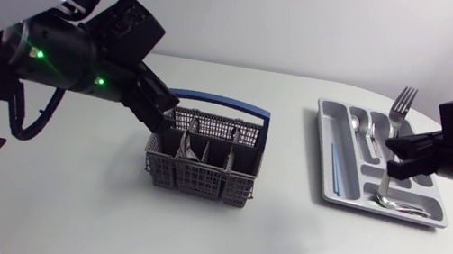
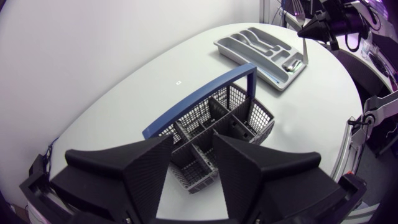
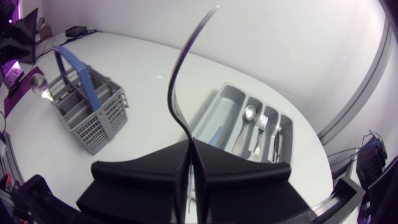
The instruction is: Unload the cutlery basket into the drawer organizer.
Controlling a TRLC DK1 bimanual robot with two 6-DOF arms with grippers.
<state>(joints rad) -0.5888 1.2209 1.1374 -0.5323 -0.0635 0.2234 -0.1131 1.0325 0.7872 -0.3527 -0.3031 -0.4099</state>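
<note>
- My right fingers (image 1: 401,160) clench an upright fork (image 1: 402,105) above the drawer organizer (image 1: 324,147).
- My left fingers (image 1: 160,113) hang released over the cutlery basket (image 1: 200,178) on the white surface (image 1: 281,245).

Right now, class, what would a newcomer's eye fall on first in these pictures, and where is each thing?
First, the shiny silver metal fork, standing upright and clamped in the right gripper above the grey plastic drawer organizer at the table's right. Next, the grey mesh cutlery basket with its blue handle at mid-table, where the open left gripper hovers over its left end.
</note>
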